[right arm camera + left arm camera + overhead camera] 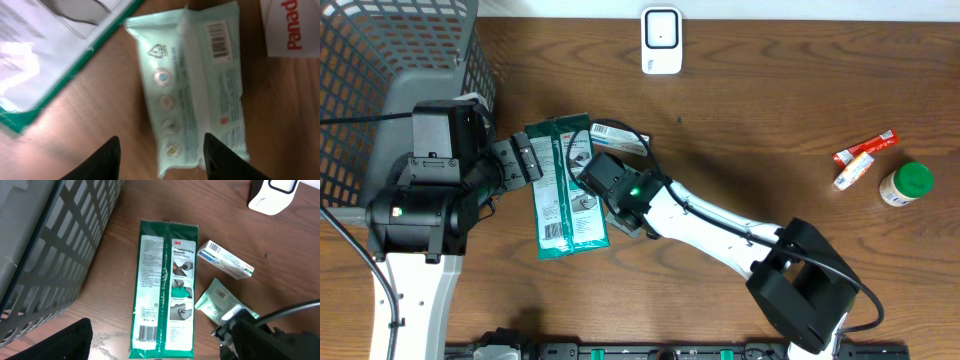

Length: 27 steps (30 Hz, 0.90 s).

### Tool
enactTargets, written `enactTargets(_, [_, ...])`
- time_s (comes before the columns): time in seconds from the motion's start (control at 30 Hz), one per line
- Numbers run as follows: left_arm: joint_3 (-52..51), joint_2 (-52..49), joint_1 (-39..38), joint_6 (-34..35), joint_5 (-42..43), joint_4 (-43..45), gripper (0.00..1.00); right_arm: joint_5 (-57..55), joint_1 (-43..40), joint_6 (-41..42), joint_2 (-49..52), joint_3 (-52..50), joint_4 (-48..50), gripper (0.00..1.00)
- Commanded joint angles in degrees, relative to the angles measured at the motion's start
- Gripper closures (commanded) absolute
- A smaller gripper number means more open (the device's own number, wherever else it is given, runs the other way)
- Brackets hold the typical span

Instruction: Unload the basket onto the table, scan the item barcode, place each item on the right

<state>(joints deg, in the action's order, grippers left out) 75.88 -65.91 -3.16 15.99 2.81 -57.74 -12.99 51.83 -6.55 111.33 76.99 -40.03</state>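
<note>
Right wrist, wipes packet [200,85]: pale green, flat on the tabletop [75,120]. It runs from top centre to lower right of the frame, near the glove pack [55,40] at upper left.
Right wrist, barcode [219,39]: printed face up near the packet's upper end.
Right wrist, right tool [160,142]: about half open, holding nothing. One finger hangs over the packet's lower end, the other over bare wood to its left.
Right wrist, grip: I would shift toward frame right until both fingers straddle the packet's width. Then pinch low down, away from the barcode, so the code is not covered.
Left wrist, neighbours: the glove pack fills the centre. The white box [225,260] lies right of it, with the packet just below the box, so lift straight up to avoid dragging them.
Overhead, left tool [525,160]: wide open and empty, at the glove pack's left edge, left of centre.
Overhead, scanner [661,40]: top centre, well apart from the packet, which is mostly hidden under the right tool.
Overhead, presenting: the soft packet will likely sag, so carry it level and turn the code toward the scanner's face.
</note>
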Motion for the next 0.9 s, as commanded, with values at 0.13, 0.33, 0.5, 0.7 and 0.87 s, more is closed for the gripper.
enactTargets(0.13, [0.48,0.0,0.07,-1.14,-0.52,-0.09,0.1,-4.57,-2.32,-3.43,-0.02,-11.65,13.77,0.46])
enactTargets(0.33, [0.46,0.0,0.07,-1.14,-0.5,-0.09,0.1,-1.49,-2.6,-3.39,-0.44,-14.38,17.51,0.85])
enactTargets(0.5, [0.46,0.0,0.07,-1.14,-0.5,-0.09,0.1,8.39,-2.62,0.61,-10.4,-14.05,15.47,0.98])
enactTargets(0.7, [0.48,0.0,0.09,-1.14,-0.5,-0.09,0.1,15.26,-5.31,6.08,-27.52,-14.05,6.75,0.99])
enactTargets(0.87, [0.46,0.0,0.07,-1.14,-0.5,-0.09,0.1,31.04,-15.43,8.26,-34.8,-14.05,1.6,0.99])
